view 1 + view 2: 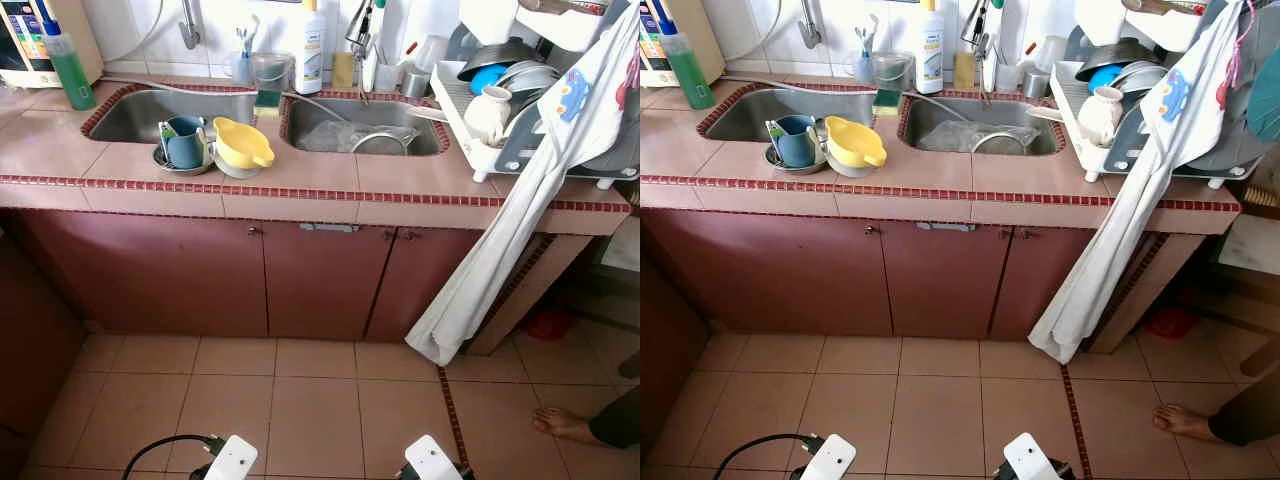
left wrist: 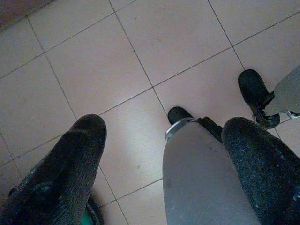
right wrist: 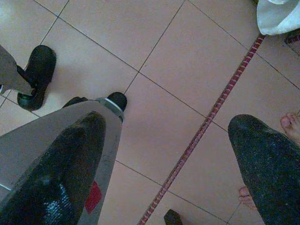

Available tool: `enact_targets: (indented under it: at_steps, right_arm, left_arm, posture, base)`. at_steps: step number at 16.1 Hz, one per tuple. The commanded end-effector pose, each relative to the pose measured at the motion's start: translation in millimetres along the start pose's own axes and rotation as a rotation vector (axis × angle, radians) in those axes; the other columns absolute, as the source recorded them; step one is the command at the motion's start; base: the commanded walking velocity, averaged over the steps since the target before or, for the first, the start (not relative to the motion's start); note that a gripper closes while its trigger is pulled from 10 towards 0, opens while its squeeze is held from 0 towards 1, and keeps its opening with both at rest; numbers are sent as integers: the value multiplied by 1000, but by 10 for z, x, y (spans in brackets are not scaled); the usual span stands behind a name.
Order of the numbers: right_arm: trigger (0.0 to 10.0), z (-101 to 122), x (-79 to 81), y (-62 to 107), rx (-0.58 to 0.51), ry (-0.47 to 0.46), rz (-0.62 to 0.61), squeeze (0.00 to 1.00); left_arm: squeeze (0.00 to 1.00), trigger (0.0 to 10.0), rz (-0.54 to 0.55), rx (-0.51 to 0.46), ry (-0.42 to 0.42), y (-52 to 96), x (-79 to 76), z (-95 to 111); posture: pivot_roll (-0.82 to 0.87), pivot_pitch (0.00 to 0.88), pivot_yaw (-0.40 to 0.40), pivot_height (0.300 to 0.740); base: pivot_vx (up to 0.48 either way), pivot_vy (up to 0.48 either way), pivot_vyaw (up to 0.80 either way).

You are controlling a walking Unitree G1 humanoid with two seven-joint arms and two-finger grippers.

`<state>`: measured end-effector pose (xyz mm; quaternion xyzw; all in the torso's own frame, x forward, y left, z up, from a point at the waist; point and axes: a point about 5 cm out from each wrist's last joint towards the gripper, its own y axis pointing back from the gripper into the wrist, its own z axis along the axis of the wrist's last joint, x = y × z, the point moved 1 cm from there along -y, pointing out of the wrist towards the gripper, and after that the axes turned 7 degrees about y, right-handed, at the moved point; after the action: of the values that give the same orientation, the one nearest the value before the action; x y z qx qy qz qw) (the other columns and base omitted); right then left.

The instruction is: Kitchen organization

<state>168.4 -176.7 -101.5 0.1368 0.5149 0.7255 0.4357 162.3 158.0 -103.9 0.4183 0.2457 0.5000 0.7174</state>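
OK, head views: pink tiled counter (image 1: 300, 195) with 2 steel sinks. A blue mug (image 1: 184, 142) sits in a metal dish (image 1: 170, 163) on the counter's front strip by the left sink (image 1: 150, 112), touching a yellow bowl (image 1: 243, 143). Dish rack (image 1: 480, 130) on the right holds plates, bowls and a white jug (image 1: 489, 112); a white cloth (image 1: 500, 250) hangs from it toward the floor. Green soap bottle (image 1: 68, 68) far left. A person's bare foot (image 1: 562, 424) lower right.

Left wrist view: left gripper (image 2: 164, 159) hangs over floor tiles (image 2: 93, 70), fingers spread, empty.

Right wrist view: right gripper (image 3: 164, 159) same, fingers apart, nothing held, above a red tile strip (image 3: 206, 122).
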Motion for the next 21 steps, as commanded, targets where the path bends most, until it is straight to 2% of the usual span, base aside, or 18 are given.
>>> enact_targets:
  at_steps: [1, 5, 6, 7, 8, 16, 19, 21]
  right_arm:
    - [10000, -268, 72, 52, 86, -138, -25, 0]
    - [10000, -268, 72, 52, 86, -138, -25, 0]
    - [10000, -205, 6, 42, 54, -181, -39, 0]
    - [10000, -98, -84, 29, -3, -237, -55, 0]
    - [10000, -87, -101, 30, -12, -248, -59, 0]
    - [10000, -119, -60, 35, -11, -282, -58, 0]
    - [10000, 28, -158, 20, -75, -298, -90, 0]
    - [10000, 275, -313, 14, -189, -304, -110, 0]
  left_arm:
    - [0, 10000, 19, 26, 307, 11, 27, -82]
    - [0, 10000, 19, 26, 307, 11, 27, -82]
    - [0, 10000, 48, -21, 307, 1, 68, 8]
    - [0, 10000, 76, -65, 289, -7, 92, 93]
    - [0, 10000, 79, -74, 287, -10, 86, 112]
    - [0, 10000, 84, -106, 328, -12, 102, 161]
    - [0, 10000, 86, -206, 351, -20, 176, 392]
    - [0, 10000, 101, -297, 347, -10, 279, 614]
  posture:
    - [-159, 0, 28, 740]
    - [-159, 0, 28, 740]
    - [-117, 0, -5, 740]
    - [-116, 0, -6, 740]
    - [-114, 0, -7, 740]
    - [-96, 0, -15, 740]
    - [-97, 0, -17, 740]
    - [-98, 0, -20, 740]
  base:
    - [0, 0, 0]
    - [0, 0, 0]
    - [0, 0, 0]
    - [0, 0, 0]
    - [0, 0, 0]
    - [0, 0, 0]
    - [0, 0, 0]
    - [0, 0, 0]
